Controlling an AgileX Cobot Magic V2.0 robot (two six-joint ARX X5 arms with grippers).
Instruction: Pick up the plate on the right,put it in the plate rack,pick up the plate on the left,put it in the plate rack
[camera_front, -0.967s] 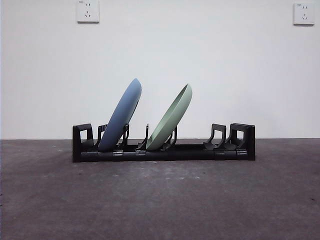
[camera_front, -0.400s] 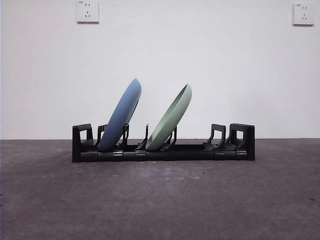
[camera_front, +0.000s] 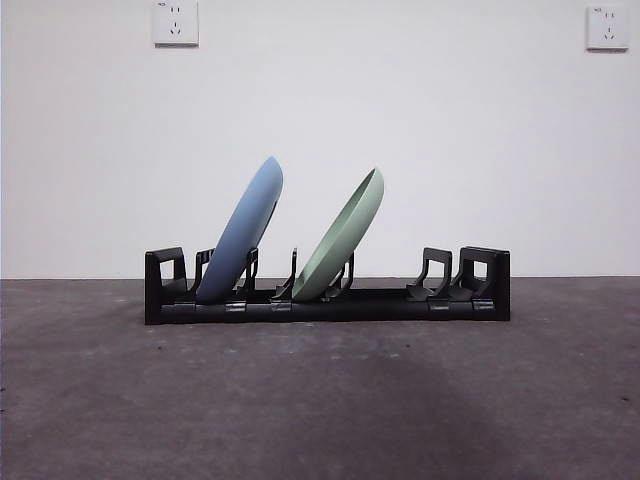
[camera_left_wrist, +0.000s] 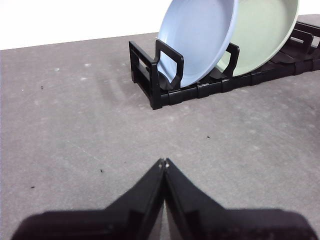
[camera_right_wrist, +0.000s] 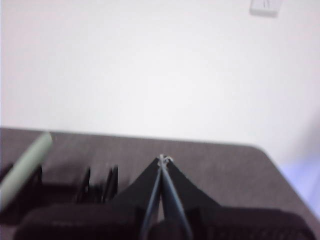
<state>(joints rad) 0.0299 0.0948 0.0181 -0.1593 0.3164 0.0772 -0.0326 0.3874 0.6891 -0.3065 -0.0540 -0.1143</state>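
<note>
Both plates already stand in the plate rack (camera_front: 327, 298), so by the look of it the task is done, with nothing left to lift from the counter (camera_front: 320, 400). At the left end of the rack the blue plate (camera_front: 243, 237) leans rightward in its slot between prongs; just right of it, near the middle, the green plate (camera_front: 343, 240) leans the same way, apart from the blue one. The slots at the right end stand unfilled. The left tool (camera_left_wrist: 164, 162) hangs above bare counter near the rack's left end, tips pressed together on nothing. The right tool (camera_right_wrist: 162, 160) hovers by the rack's right part, likewise closed and holding nothing.
</note>
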